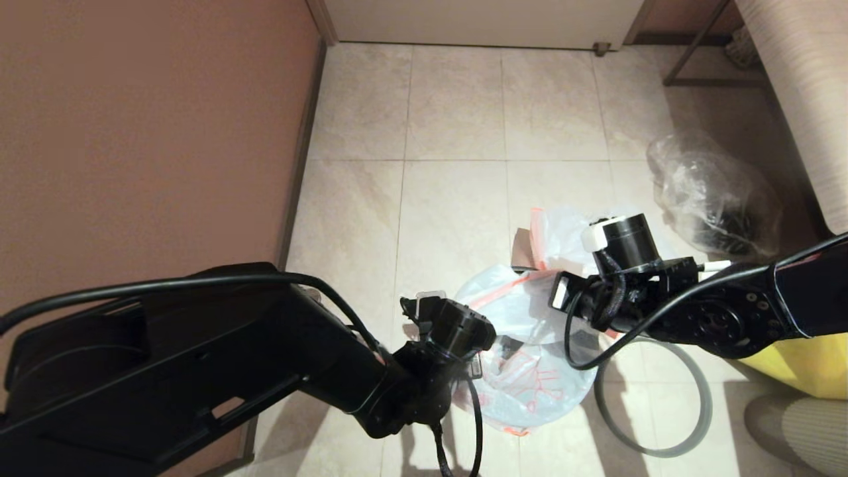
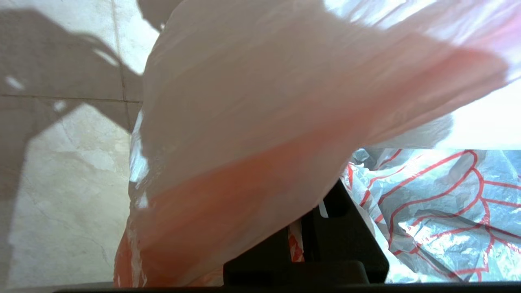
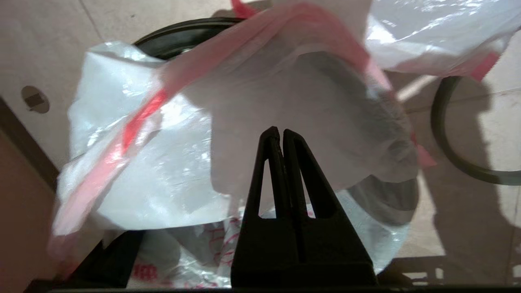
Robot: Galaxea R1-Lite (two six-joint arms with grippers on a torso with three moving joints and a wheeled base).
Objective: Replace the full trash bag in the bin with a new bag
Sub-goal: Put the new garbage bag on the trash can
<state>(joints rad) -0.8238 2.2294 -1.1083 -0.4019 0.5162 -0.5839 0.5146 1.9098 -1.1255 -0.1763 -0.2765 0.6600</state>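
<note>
Limp translucent new bag (image 1: 530, 371), orange-edged

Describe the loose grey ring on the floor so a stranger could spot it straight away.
Start at the old bag spread between both arms. Just to its right, a thin grey ring lies flat on the tiled floor. Unlike the crumpled plastic bags nearby, it is a rigid, open hoop.

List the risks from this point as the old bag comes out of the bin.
1. The left gripper pinches only the orange-pink edge of the thin old bag; a pull from the right gripper, also shut on the film, could tear it or slip it free.
2. The bag is still inside the bin and full of trash, so it may spill as its edge is pulled up.
3. The grey rim ring lies on the floor beside the bin, so nothing clamps the bag now.
</note>
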